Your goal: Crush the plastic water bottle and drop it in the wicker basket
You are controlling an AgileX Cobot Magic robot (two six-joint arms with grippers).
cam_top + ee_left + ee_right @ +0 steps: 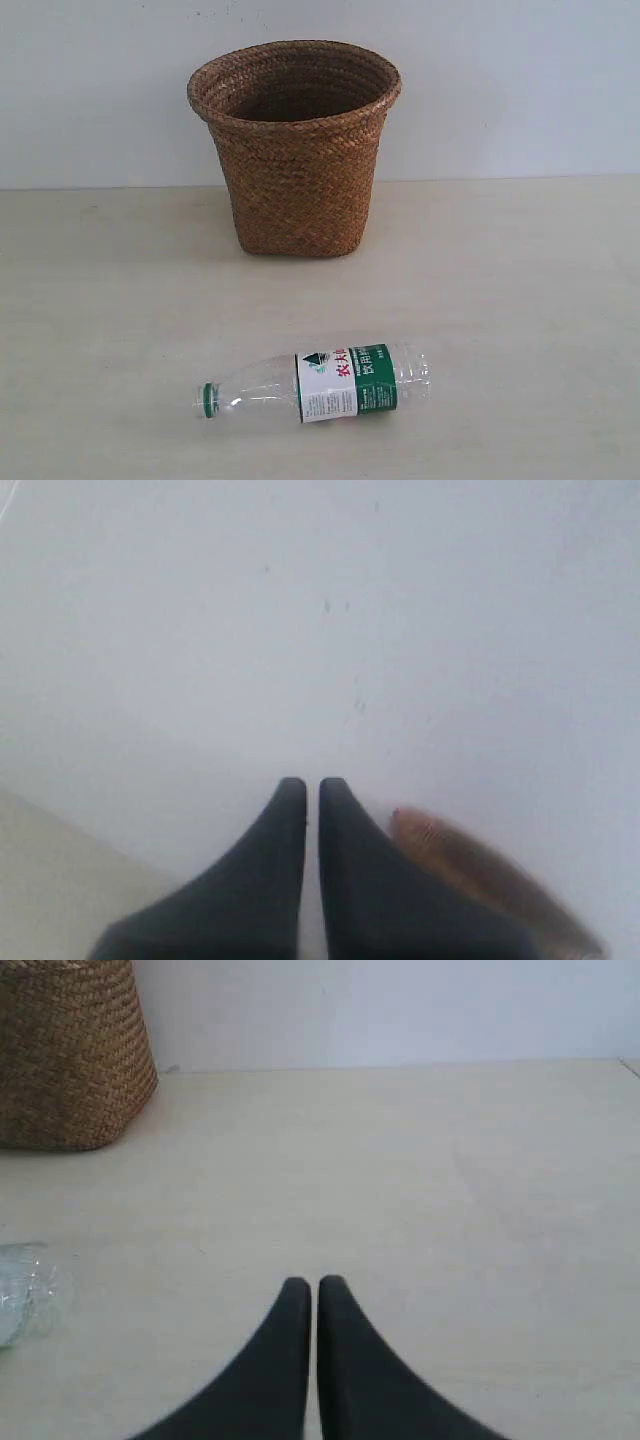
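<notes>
The bottle [315, 385] is seen lying on its side on the near part of the table [520, 300]. Its green cap is turned toward the left of the exterior view, and its body is not crushed. The left end effector [312, 785] is closed, with only a slit left between its dark fingers and nothing held, and it is pointed at the wall [520, 80]. The right end effector [307, 1285] is likewise closed and empty, held over bare table apart from the bottle. Farther back, the basket [295, 150] is stood upright near the wall, well apart from the bottle.

The plastic water bottle [315, 385] looks clear, glossy — the wicker basket [295, 180] rough-woven.
</notes>
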